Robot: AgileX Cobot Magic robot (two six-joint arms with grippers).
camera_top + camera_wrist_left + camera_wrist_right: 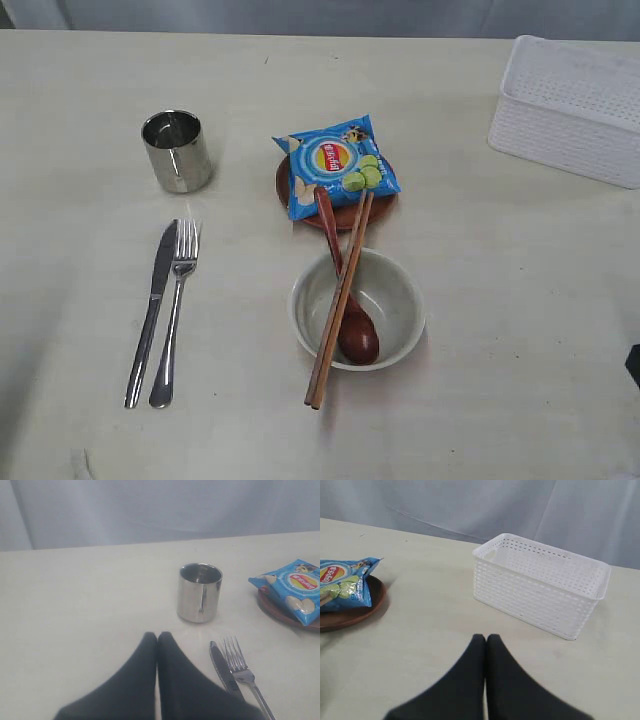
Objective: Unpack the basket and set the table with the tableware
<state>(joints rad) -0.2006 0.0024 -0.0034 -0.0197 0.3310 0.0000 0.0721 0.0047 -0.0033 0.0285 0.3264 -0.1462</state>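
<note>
Left gripper: fingers pressed together, nothing between them, over the table with the cup beyond the tips. Right gripper: same, tips shut flat on each other, holding nothing, pointing toward the basket. The basket is white plastic, rectangular, with rows of small holes in the walls and a cut-out handle at the end. In the exterior view it sits at the far right corner, well apart from everything else. The table is pale cream with faint grain. The cup is polished steel, upright, on the far left. The knife and fork, both steel, lie side by side nearer than the cup, almost touching, tips toward the cup. The bowl is pale grey-green, upright, near the middle. The dark red-brown spoon has its scoop in the bowl and its handle over the far rim. The wooden chopsticks lie paired across the bowl, far ends on the chip bag. The plate is round and brown, just beyond the bowl. A blue chip bag lies on it and covers most of it.
</note>
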